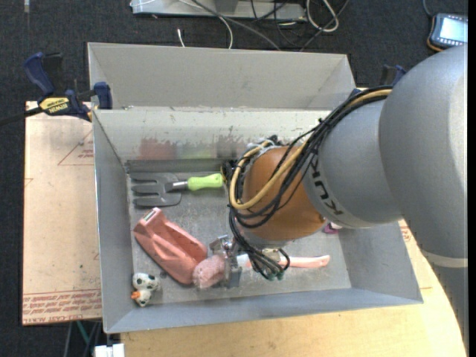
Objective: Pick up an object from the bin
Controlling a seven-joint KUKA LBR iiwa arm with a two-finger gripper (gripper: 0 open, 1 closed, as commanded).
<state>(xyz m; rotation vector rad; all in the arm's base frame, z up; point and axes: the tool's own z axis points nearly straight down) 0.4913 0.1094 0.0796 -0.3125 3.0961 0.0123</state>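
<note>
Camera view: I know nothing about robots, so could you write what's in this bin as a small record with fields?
container: grey metal bin
arm: reaches in from the right
end effector: low at the bin's front middle
nearest thing: rounded pink lump, right beside the end effector
left of that: flat pink piece, lying slanted
front left corner: small white toy with orange and black marks
back left: grey hand fork with a green handle
front right: thin pink stick
anything held: cannot tell
</note>
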